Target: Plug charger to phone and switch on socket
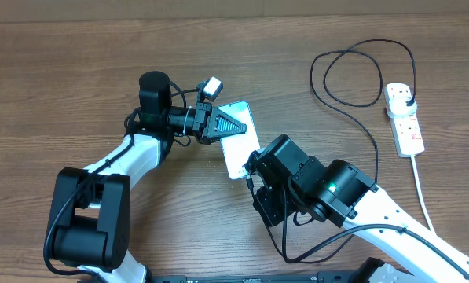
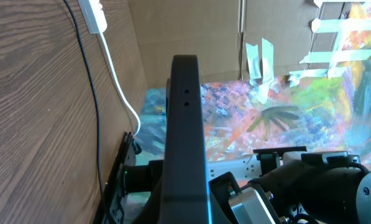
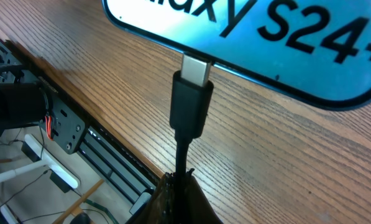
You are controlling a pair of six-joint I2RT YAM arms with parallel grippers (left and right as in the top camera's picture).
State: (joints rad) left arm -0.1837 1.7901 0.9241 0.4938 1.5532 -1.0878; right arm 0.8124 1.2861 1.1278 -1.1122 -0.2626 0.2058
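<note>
The phone (image 1: 240,153) is tilted up off the wooden table, its pale lit screen showing. My left gripper (image 1: 236,125) is shut on the phone's upper left edge; in the left wrist view the phone (image 2: 185,124) appears edge-on as a dark bar. My right gripper (image 3: 184,179) is shut on the charger cable just behind its connector (image 3: 190,109). The silver tip (image 3: 196,70) meets the bottom edge of the phone (image 3: 278,37), with much of the metal showing. The charger cable (image 1: 352,79) loops to its black plug (image 1: 408,100), seated in the white socket (image 1: 407,126).
The socket's thick white cord (image 1: 421,189) runs toward the front right. The table's front edge (image 3: 120,146) lies close behind my right gripper, with a metal rail and wiring (image 3: 54,121) below it. A cardboard wall (image 2: 191,31) stands past the table.
</note>
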